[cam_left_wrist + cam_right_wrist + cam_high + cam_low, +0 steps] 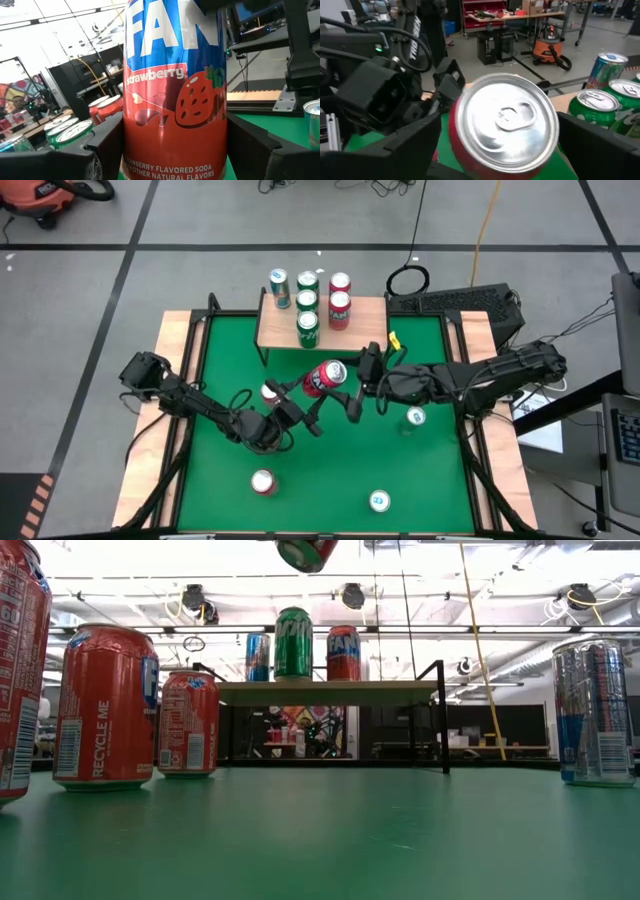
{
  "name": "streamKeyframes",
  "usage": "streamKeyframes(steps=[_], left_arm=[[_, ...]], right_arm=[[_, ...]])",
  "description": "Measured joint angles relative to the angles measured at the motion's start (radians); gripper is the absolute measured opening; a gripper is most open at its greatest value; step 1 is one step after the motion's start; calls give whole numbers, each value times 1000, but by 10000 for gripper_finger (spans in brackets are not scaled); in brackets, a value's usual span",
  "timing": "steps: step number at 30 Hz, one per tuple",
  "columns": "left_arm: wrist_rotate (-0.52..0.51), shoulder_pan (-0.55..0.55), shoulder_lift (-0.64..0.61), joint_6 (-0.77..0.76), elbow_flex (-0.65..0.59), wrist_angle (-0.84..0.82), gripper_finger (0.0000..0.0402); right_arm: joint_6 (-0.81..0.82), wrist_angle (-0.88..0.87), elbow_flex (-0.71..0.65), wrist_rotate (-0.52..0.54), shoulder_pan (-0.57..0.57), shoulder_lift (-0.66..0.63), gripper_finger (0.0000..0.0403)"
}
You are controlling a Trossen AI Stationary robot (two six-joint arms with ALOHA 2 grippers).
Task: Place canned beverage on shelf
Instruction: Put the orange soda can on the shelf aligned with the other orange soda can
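Note:
A red strawberry soda can (323,377) hangs in the air over the middle of the green table, high at the top of the low view (305,552). My left gripper (308,398) reaches in from the table's left and is shut on it. My right gripper (505,145) comes from the right and is open. Its fingers stand on either side of the can's silver top (507,120), apart from it. The shelf (375,315), a wooden plank on black legs, stands at the table's far edge. It carries several cans (307,302). My left gripper pinches the can's side wall (137,150) between its two fingers (102,147), on the lower part of the body toward its base. The fingers come in about level from the table's left and lie across the can. The can is lifted clear and tipped, its top toward my right gripper.
Loose cans stand on the green table: a red one (270,391) just left of the held can, a red one (263,482) near the front, a silver-blue one (416,417) under my right arm and another (379,501) at the front right.

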Motion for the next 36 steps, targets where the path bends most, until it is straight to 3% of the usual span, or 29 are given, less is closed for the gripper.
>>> streamKeyframes(steps=[15, 20, 32, 36], left_arm=[[4, 3, 0, -1, 0, 7, 270], [9, 6, 0, -1, 0, 6, 301], [60, -7, -3, -62, 3, -26, 361], [29, -14, -3, -77, 3, -26, 379]], right_arm=[[-2, -14, 0, -137, -59, 8, 319], [-21, -15, 0, -136, -65, 8, 292], [-132, -103, -4, -137, -107, -33, 294], [-198, -157, 0, -237, -148, -84, 294]])
